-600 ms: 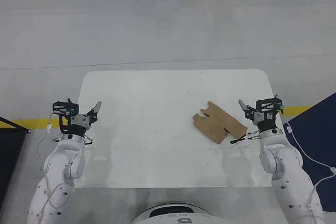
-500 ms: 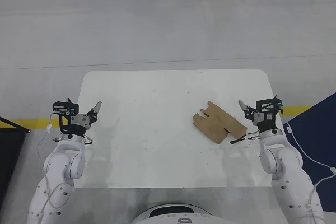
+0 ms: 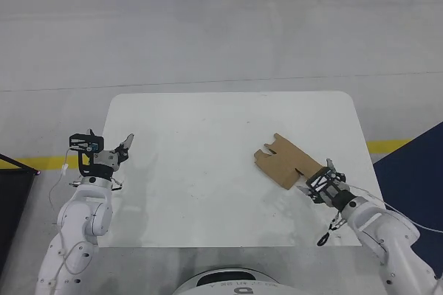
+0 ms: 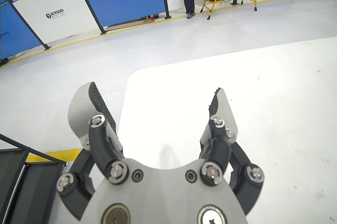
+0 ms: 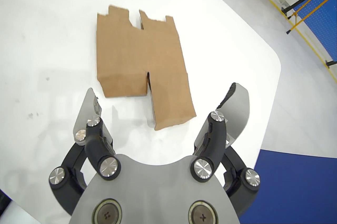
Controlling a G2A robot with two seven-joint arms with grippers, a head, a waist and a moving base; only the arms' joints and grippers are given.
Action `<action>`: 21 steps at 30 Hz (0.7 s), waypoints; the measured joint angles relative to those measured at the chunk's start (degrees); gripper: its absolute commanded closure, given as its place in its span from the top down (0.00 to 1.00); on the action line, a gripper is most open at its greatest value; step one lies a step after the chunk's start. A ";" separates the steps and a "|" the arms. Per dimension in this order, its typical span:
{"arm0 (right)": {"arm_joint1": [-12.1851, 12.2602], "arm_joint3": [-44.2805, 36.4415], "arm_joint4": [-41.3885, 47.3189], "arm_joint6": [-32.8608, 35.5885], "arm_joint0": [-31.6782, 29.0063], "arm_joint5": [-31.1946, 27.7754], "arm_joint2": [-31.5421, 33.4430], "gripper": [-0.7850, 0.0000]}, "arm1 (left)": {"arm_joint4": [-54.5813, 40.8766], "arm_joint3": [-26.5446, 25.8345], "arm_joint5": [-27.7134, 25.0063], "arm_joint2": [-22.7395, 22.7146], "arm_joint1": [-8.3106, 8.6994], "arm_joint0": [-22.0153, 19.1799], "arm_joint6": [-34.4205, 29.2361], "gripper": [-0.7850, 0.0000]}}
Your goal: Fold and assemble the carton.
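Top view: the flat carton [image 3: 288, 164] lies on the right part of the surface [image 3: 207, 147], apparently awaiting its first fold. Left wrist view: the left hand [image 4: 155, 101] is wide open and empty, well apart from the carton. Right wrist view: the right hand [image 5: 163, 93] is spread wide and holds nothing, bracketing the longer flap's end, probably to grasp it.

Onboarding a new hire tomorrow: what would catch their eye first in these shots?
The brown carton stands out first, lying flat and unassembled on the right side of the white table. The right gripper is open, close to the carton's near end. The left gripper is open by the table's left edge, far from the carton.
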 measured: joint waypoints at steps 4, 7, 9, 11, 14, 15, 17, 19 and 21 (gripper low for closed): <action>0.09 2.00 -8.51 0.07 0.98 2.20 -2.74 0.51 | 0.00 0.00 0.00 0.00 0.00 0.00 0.00 1.00; 0.08 3.28 -12.30 0.34 1.99 2.70 -4.94 0.47 | 0.00 0.00 0.00 0.00 0.00 0.00 0.00 1.00; 0.08 3.84 -14.45 0.49 2.63 3.20 -6.00 0.46 | 0.00 0.00 0.00 0.00 0.00 0.00 0.00 1.00; 0.06 4.40 -16.21 0.55 3.28 3.93 -6.91 0.45 | 0.00 0.00 0.00 0.00 0.00 0.00 0.00 1.00; 0.03 4.85 -18.08 0.85 4.06 4.61 -7.88 0.45 | 0.00 0.00 0.00 0.00 0.00 0.00 0.00 1.00; 0.03 5.00 -19.12 1.00 4.31 5.04 -8.19 0.45 | 0.00 0.00 0.00 0.00 0.00 0.00 0.00 1.00; 0.01 5.77 -21.69 1.07 4.91 6.16 -9.17 0.48 | 0.00 0.00 0.00 0.00 0.00 0.00 0.00 1.00; -0.03 6.78 -24.16 1.14 5.63 7.17 -10.31 0.51 | 0.00 0.00 0.00 0.00 0.00 0.00 0.00 1.00; -0.10 7.56 -26.08 1.14 6.27 8.31 -11.26 0.50 | 0.00 0.00 0.00 0.00 0.00 0.00 0.00 1.00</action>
